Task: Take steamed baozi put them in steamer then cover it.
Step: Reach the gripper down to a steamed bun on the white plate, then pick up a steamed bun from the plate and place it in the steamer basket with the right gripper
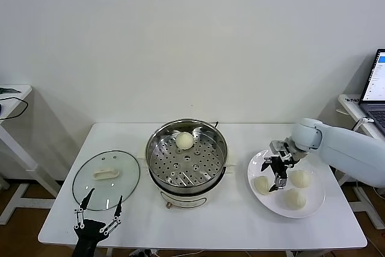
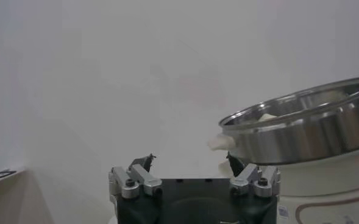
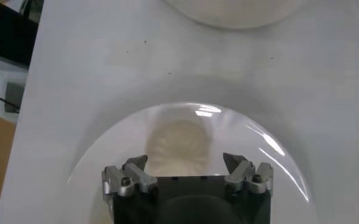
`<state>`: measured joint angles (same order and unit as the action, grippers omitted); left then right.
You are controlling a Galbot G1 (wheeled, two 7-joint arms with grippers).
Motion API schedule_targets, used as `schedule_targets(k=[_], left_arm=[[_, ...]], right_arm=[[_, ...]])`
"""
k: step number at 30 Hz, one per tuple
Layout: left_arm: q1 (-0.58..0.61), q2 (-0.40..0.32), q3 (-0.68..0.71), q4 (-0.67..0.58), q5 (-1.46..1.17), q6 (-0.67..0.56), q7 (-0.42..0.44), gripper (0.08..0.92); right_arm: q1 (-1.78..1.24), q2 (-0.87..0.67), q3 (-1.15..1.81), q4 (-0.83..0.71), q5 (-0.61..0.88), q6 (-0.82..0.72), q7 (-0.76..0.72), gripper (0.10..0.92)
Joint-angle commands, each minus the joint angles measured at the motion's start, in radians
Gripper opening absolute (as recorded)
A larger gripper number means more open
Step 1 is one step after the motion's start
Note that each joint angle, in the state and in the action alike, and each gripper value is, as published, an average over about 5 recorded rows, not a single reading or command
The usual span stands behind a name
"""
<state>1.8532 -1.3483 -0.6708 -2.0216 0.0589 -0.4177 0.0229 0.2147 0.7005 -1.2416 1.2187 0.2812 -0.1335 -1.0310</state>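
Note:
The steamer [image 1: 186, 156] stands mid-table, with one baozi [image 1: 184, 141] on its perforated tray. Three more baozi [image 1: 261, 184] lie on the white plate [image 1: 274, 206] to its right. My right gripper [image 1: 272, 177] hangs open just over the plate. In the right wrist view its fingers [image 3: 185, 163] straddle the leftmost baozi [image 3: 178, 146] from above without touching it. The cover [image 1: 106, 179], glass with a cream handle, lies flat on the table left of the steamer. My left gripper [image 1: 106, 195] waits open at the cover's near edge, nothing between its fingers [image 2: 188, 163].
The steamer's steel wall [image 2: 307, 128] shows at the right side of the left wrist view. A side table with a laptop [image 1: 376, 85] stands at the right, another small table [image 1: 12, 97] at the left. The plate's rim [image 3: 106, 140] lies close to the table's right edge.

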Motion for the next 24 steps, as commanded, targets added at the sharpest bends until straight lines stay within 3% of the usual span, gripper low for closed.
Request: schedule_targets(k=[1,14,24], left_arm=[[-0.001,0.000,-0.001,0.005,0.000,0.000,-0.001,0.823],[-0.004,-0.002,-0.004,0.003,-0.002,-0.002,-0.003,0.823],[-0.014,0.004,-0.002,0.001,-0.002,0.000,-0.004,0.823]], right_arm=[[-0.036,0.001,0.007,-0.003,-0.006,-0.009,0.025,0.820],[-0.005,-0.010,0.032,0.019,-0.019,0.002,0.023,0.647],[0.322,0.032,0.040,0.006,-0.044,0.069,-0.229,0.636]])
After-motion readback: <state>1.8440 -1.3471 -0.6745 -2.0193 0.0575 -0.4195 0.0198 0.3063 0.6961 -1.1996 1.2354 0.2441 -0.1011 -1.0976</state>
